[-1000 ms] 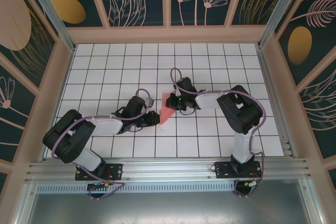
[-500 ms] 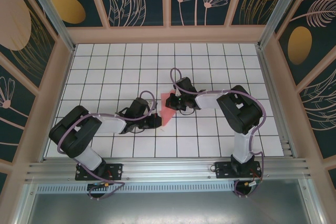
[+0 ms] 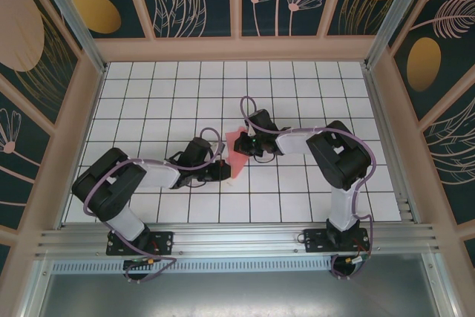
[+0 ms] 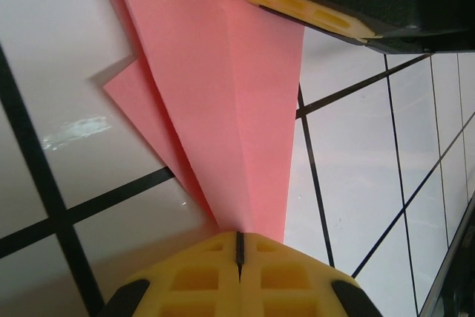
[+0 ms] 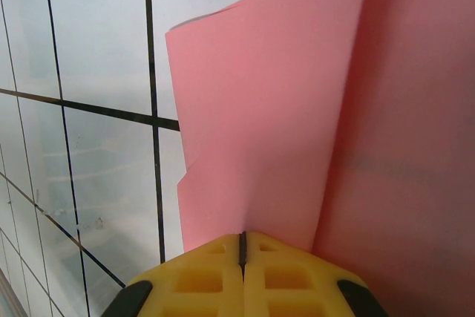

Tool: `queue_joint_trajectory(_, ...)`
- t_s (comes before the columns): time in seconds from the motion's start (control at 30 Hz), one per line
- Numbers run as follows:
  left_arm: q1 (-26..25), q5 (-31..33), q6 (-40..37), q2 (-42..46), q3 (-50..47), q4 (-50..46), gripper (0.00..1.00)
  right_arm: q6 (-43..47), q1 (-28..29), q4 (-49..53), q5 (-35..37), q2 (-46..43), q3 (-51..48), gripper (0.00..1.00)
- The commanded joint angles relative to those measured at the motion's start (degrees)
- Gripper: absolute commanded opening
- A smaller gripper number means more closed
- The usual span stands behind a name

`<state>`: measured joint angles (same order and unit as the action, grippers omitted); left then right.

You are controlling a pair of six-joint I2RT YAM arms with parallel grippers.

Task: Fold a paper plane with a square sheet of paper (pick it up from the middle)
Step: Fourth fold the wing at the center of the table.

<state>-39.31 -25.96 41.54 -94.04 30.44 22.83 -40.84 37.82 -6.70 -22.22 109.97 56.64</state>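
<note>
Two grippers pinch one plane. Nearest the bases, the left gripper (image 4: 239, 241) is closed tight on the narrow end of the pink plane (image 4: 237, 109). Farther on, the right gripper (image 5: 243, 239) is clamped on its wide end. The plane sits mid-table (image 3: 297, 94), over white grid tiles.

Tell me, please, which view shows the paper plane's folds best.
Left wrist: the paper plane shows its long crease and layered flaps, tapering into the left gripper. Right wrist shows broad flaps close up; top external, a small pink patch.
</note>
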Motion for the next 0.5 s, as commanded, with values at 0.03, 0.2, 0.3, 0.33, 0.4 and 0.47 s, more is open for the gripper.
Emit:
queue_joint_trajectory(0.03, -0.38, -2.6, -0.76, -2.26, 0.94, 3.27, 0.0, 0.77, 1.09, 2.86, 2.22, 1.34, -2.56, 0.06)
queue_joint_trajectory(0.2, -0.56, -3.05, -1.29, -3.8, 1.09, 3.64, 0.03, 0.83, 1.38, 3.1, 3.19, 1.8, -3.19, 0.06)
queue_joint_trajectory(0.3, -0.55, -2.54, -0.58, -4.5, 0.18, 4.25, 0.11, 0.93, 1.37, 3.12, 3.58, 1.74, -3.64, 0.06)
queue_joint_trajectory(0.33, -0.59, -1.61, 0.02, -1.64, -0.5, 4.18, 0.17, 1.1, 1.38, 3.28, 3.67, 1.74, -3.52, 0.05)
queue_joint_trajectory(0.4, -0.58, 0.66, 0.48, 2.02, -0.82, 1.71, 0.2, 1.43, 1.38, 3.75, 4.17, 1.78, -3.27, 0.05)
queue_joint_trajectory(0.47, -0.57, 3.49, 0.0, 5.73, -0.48, -2.19, 0.26, 1.65, 1.35, 3.75, 4.05, 1.76, -3.04, 0.05)
